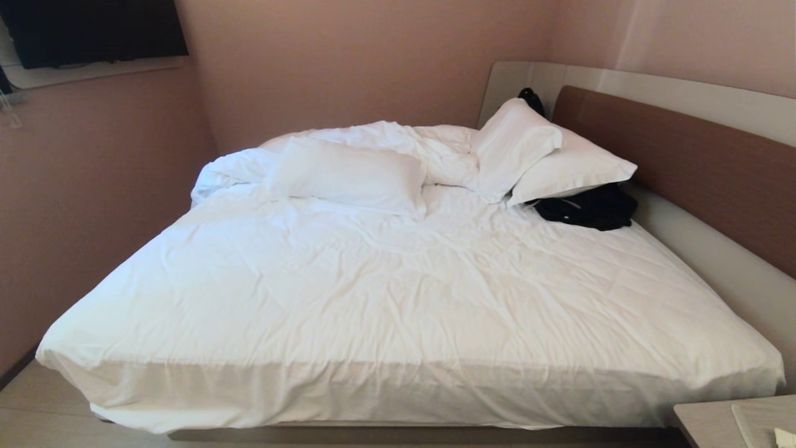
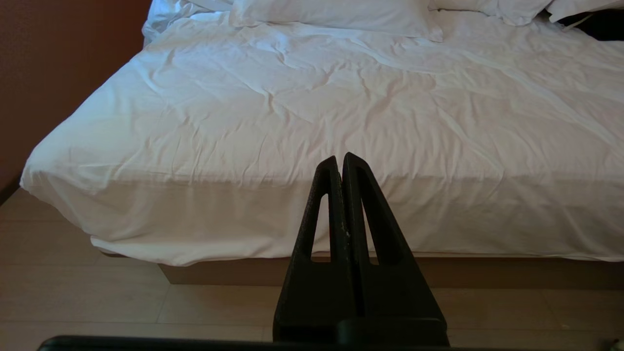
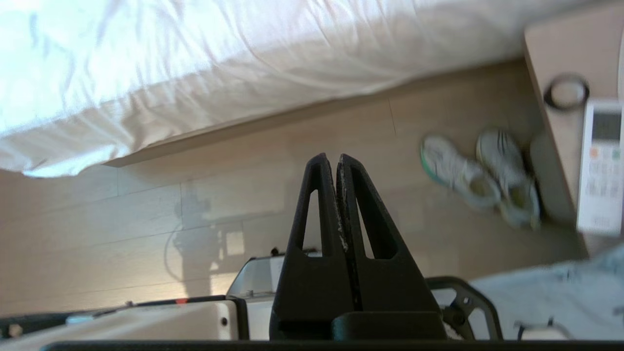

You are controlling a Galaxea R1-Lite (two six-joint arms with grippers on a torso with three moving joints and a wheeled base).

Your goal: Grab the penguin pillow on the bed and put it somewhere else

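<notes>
Head view showed the bed (image 1: 398, 292) with white pillows (image 1: 351, 174) near its headboard edge, but no penguin pillow anywhere. The right gripper (image 3: 337, 161) hung pinched shut and empty over the floor (image 3: 146, 214); the left gripper (image 2: 340, 163) was likewise shut. A grab at a plain pillow seemed the risk.

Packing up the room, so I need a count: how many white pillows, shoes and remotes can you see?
white pillows: 3
shoes: 2
remote: 1
Total: 6
</notes>
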